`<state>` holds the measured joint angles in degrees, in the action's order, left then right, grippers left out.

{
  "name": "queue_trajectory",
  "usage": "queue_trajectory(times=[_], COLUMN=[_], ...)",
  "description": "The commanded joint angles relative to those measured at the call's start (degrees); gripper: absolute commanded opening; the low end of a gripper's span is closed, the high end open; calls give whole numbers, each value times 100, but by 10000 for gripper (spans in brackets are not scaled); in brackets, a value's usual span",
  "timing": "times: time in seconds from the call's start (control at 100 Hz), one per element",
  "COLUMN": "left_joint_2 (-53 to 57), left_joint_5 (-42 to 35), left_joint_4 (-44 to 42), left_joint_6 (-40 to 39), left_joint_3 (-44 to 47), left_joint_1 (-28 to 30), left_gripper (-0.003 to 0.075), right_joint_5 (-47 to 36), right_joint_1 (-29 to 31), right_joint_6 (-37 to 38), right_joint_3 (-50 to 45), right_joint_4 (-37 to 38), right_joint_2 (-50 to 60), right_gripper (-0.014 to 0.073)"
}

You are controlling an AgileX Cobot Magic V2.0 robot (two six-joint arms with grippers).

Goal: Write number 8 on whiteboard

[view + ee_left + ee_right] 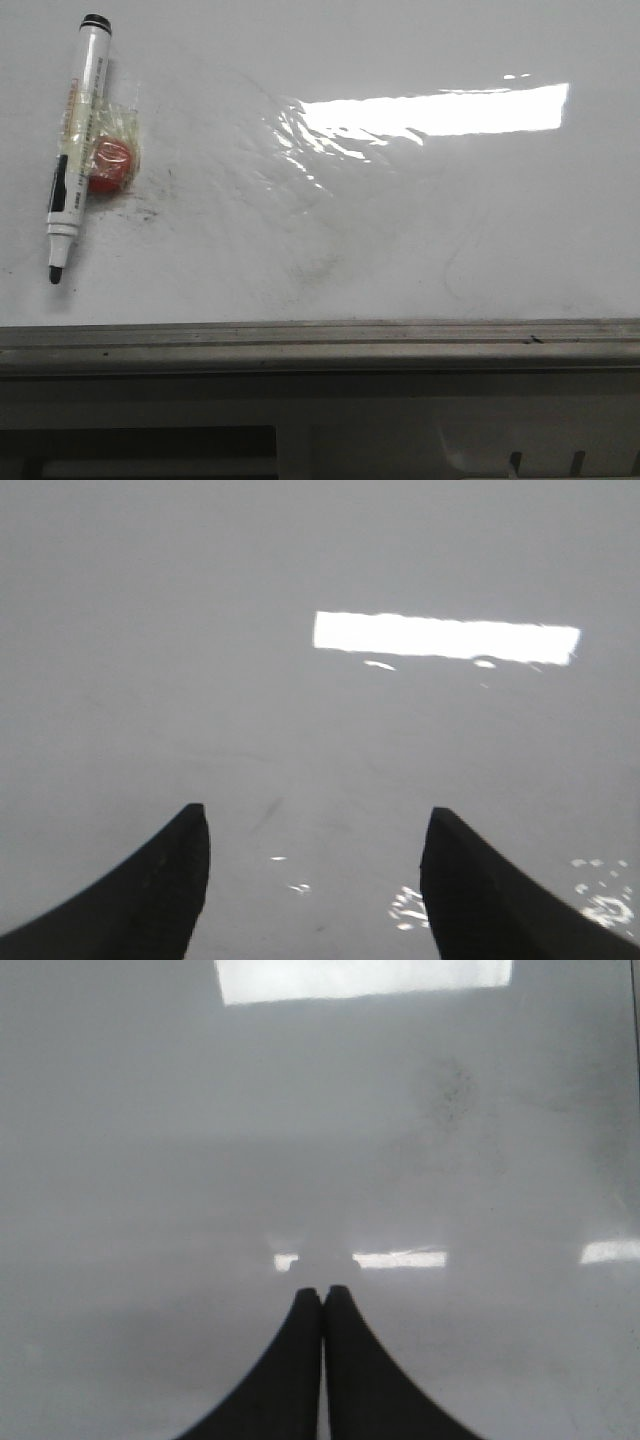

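Glossy white fills nearly every view: the whiteboard (pixel 400 230) lies flat, smeared with faint grey erased ink and cut by a bright bar of glare (pixel 440 110). Along its near edge runs a grey metal rail (pixel 320 345), and beyond that rail the board is open across its middle and right. No drawn 8 shows on it in any view; only smudges and thin stray lines.

Toward the left of the front view a marker (pixel 78 145) lies on the board, a white barrel with black ends, its bare black tip pointing at the rail. A red cap (pixel 110 165) rests against its side, bound to it with crumpled clear tape (pixel 115 120).

Neither gripper appears in the front view, so the marker's place relative to them cannot be told. The left gripper (pixel 315 865) stands wide apart over bare board, holding nothing. The right gripper (pixel 322 1310) has its dark curved fingers (pixel 295 1360) pressed together, nothing between them, above smudged board.
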<state>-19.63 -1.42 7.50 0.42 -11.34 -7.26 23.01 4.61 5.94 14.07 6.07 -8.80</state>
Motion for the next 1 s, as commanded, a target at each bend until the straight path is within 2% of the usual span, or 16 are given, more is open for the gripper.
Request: queue_trajectory(times=[0.0,0.26,0.45,0.61,0.8,0.9,0.99], left_joint_2=[-329,-1514,-2528,-3141,-3628,-3831,-3954], left_joint_5=[-704,-1498,-2201,-2763,-2841,-2922,-2944], left_joint_4=[-285,-236,91,341,571,571,571], left_joint_6=[-42,-42,-42,-42,-42,-42,-42], left_joint_3=[-181,-181,-181,-181,-181,-181,-181], left_joint_1=[-579,-2635,-3503,-3613,-3613,-3613,-3613], left_gripper=[429,429,417,417,415,372,293], right_joint_5=[-388,-330,-265,-251,-227,-227,-182], right_joint_1=[-8,-8,-8,-8,-45,-119,-195], right_joint_6=[-7,-7,-7,-7,-7,-7,-7], right_joint_3=[199,199,199,199,199,199,199], right_joint_4=[49,49,41,41,41,41,12], right_joint_2=[-121,-121,-121,-121,-121,-121,-121], right_gripper=[-63,-63,-63,-63,-63,-63,-63])
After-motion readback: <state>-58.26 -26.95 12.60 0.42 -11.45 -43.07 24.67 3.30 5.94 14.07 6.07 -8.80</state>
